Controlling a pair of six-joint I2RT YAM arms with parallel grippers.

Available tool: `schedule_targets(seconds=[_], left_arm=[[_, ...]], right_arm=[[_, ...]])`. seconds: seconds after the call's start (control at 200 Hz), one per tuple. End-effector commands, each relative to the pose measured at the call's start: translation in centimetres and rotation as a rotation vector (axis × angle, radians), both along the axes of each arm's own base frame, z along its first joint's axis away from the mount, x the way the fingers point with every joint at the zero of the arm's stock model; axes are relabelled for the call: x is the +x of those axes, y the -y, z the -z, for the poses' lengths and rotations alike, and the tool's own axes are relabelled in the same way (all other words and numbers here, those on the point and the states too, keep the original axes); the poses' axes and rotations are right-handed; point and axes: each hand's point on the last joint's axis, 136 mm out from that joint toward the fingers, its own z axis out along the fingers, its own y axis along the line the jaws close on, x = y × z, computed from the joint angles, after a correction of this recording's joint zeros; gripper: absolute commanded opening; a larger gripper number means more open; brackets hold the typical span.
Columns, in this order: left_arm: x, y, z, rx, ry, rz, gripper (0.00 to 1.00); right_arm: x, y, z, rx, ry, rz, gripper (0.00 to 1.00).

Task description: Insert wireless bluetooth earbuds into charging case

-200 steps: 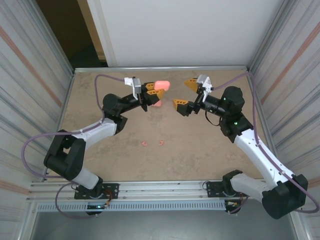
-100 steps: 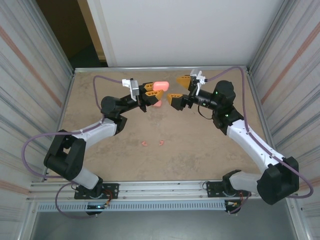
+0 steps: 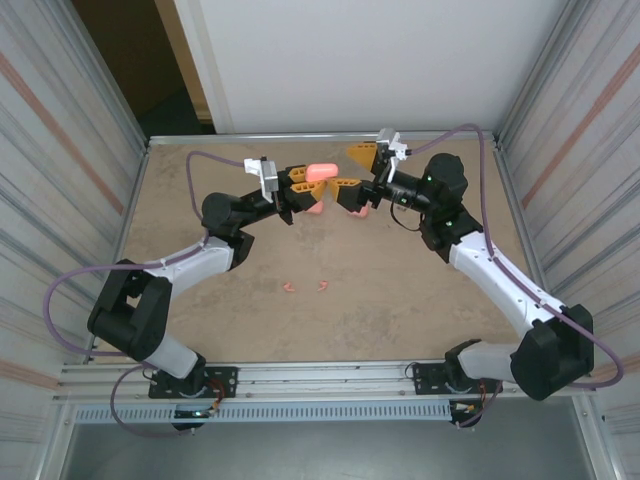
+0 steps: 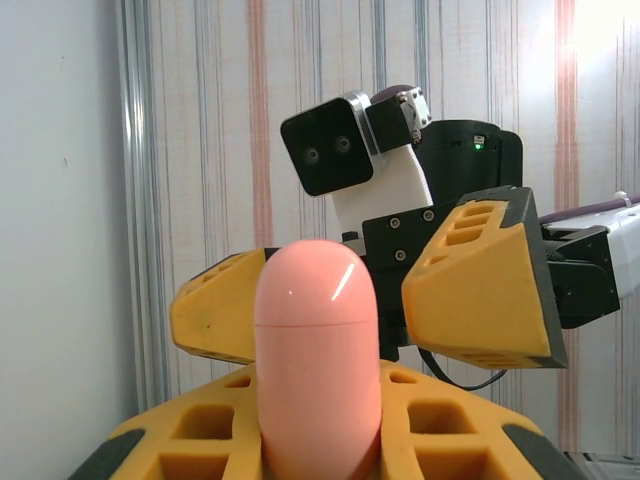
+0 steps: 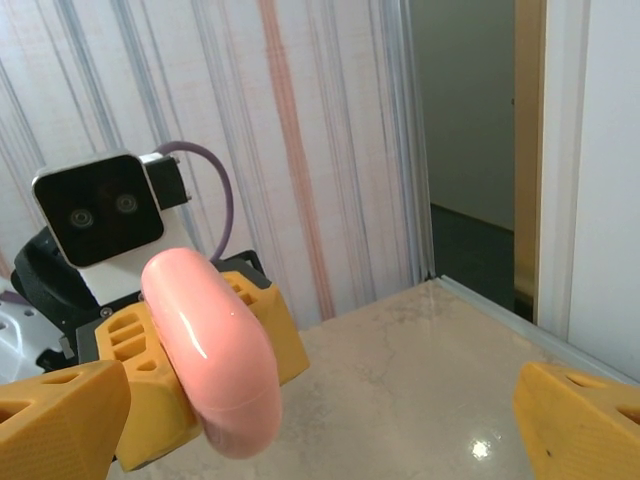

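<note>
My left gripper (image 3: pixel 305 181) is shut on a salmon-pink charging case (image 3: pixel 322 171), held above the far middle of the table. In the left wrist view the case (image 4: pixel 318 360) stands upright between my yellow fingers (image 4: pixel 200 440), lid closed along a thin seam. My right gripper (image 3: pixel 353 172) is open and faces it, its fingers (image 4: pixel 480 290) standing on either side of the case's free end without touching. In the right wrist view the case (image 5: pixel 215 360) sits left of centre, closer to my left finger (image 5: pixel 60 415). Two tiny pink earbuds (image 3: pixel 289 287) (image 3: pixel 323 286) lie on the table nearer the bases.
A second pink rounded case (image 3: pixel 315 208) lies on the tan tabletop (image 3: pixel 420 300) just below the held one. Striped metal walls close in both sides, and a white panel stands behind the far edge.
My right gripper has swung left toward the held case and now straddles its end. The left arm and the case have stayed put.
</note>
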Motion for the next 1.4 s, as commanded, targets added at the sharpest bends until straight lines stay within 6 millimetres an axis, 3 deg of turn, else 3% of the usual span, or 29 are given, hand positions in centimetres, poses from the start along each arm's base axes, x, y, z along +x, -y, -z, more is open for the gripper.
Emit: schedule_targets(seconds=[0.0,0.902,1.052,1.393], left_arm=[[-1.2,-0.3,-0.9,-0.017,0.055,0.018,0.0],[-3.1,-0.5,-1.7,-0.016,0.111,0.037,0.0],[-2.7,-0.6,-1.5,-0.019,0.106,0.015,0.0],[0.5,-1.6,-0.2,-0.023,0.005,-0.117,0.0]], right_arm=[[0.3,-0.2,-1.9,0.035,0.035,0.014,0.95],[3.4,0.7,-1.9,0.023,-0.005,0.103,0.9],[2.9,0.5,-2.6,0.032,0.0,0.075,0.9],[0.0,2.3,-4.0,0.031,0.037,0.09,0.91]])
